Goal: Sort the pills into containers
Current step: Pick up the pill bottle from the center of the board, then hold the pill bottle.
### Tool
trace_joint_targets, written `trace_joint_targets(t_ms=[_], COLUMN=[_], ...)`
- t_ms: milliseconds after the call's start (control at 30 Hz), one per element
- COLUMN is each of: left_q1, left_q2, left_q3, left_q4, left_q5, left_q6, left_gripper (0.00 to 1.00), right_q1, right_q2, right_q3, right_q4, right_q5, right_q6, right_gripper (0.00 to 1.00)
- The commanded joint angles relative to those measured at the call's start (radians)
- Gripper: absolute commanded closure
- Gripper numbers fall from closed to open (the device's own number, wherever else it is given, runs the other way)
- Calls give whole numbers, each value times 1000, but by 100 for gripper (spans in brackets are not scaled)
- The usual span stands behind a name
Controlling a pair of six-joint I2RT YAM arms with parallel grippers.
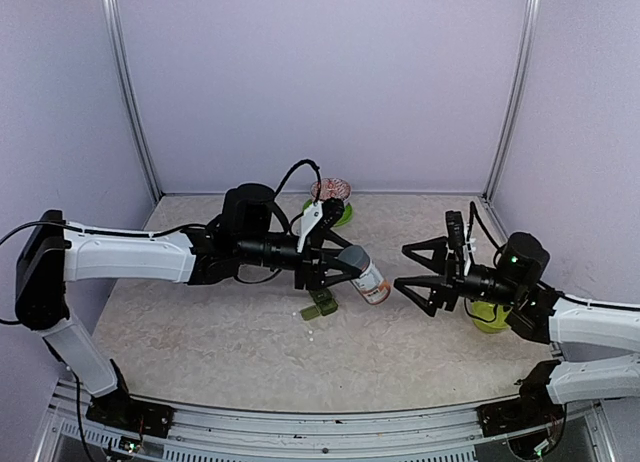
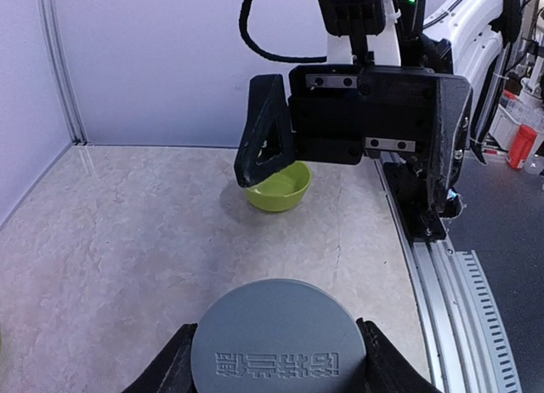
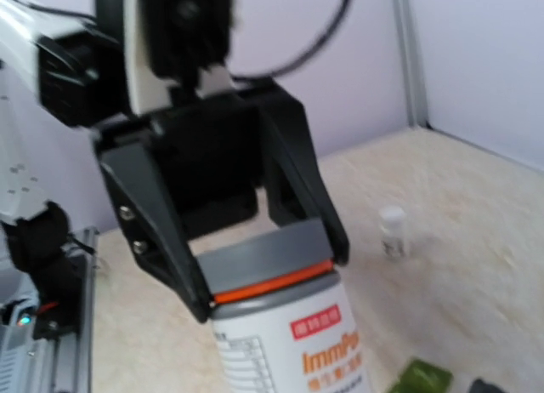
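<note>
Left gripper (image 1: 345,262): my fingers are clamped on either side of the grey cap (image 2: 279,342) of a bottle (image 1: 370,280). In the wrist view the top of the cap faces the camera. From overhead the bottle lies at a slant, with the cap end toward my wrist and the labelled body pointing toward the right arm. An orange ring sits under the cap.

Right gripper (image 1: 402,267): my fingers are spread wide apart and hold nothing. It faces the bottle from the right, near it but not touching. A lime bowl (image 1: 488,319) sits partly under this arm.

Containers (image 1: 322,304): the dark green strip lies on the table (image 1: 200,332), just below the bottle on the near side. I cannot tell whether its lids are up or down.

Pills (image 1: 306,315): a few white specks lie loose on the table just beside the strip, to its near left. I cannot tell whether any are inside it.

Other items: a patterned bowl (image 1: 331,190) stands by the back wall. A small white vial (image 3: 393,231) stands upright on the table beyond the bottle.
</note>
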Motion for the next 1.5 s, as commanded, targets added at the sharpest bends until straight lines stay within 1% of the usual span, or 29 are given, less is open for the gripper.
trace_joint_targets(t_ms=[0,67,200,367,567,633,933,1067,1200,1267,1333,1467], left_q1=[-6,-10,-29,-44,-49,-51,-57,-57,-58,-58,-58,-58], left_q2=[-73,-79,-71,-68,-71,-69,-68,-70,-66,-65,-64,-64], left_q3=[-68,-85,-87,-104,-160,-165,-188,-188,-187,-188,-189,-186], left_q4=[240,295,331,406,535,555,612,608,607,605,603,590], left_q5=[58,69,71,63,29,21,-10,-20,-20,-24,-25,-41], left_q6=[-104,-131,-162,-201,-253,-259,-272,-268,-268,-266,-265,-268], left_gripper=[84,84,84,85,85,85,85,85,85,84,85,84], right_q1=[-11,-10,-9,-4,21,23,38,47,52,54,55,55], right_q2=[38,74,142,217,276,292,366,384,400,407,412,413], right_q3=[-25,-24,-8,23,42,47,94,105,123,129,131,127], right_q4=[193,233,288,354,468,502,488,508,511,516,521,525], right_q5=[-87,-93,-96,-148,-203,-207,-207,-213,-223,-229,-230,-225], right_q6=[21,25,26,38,61,76,69,80,84,87,90,84], right_gripper=[0,0,0,0,4,6,8,12,18,24,31,53])
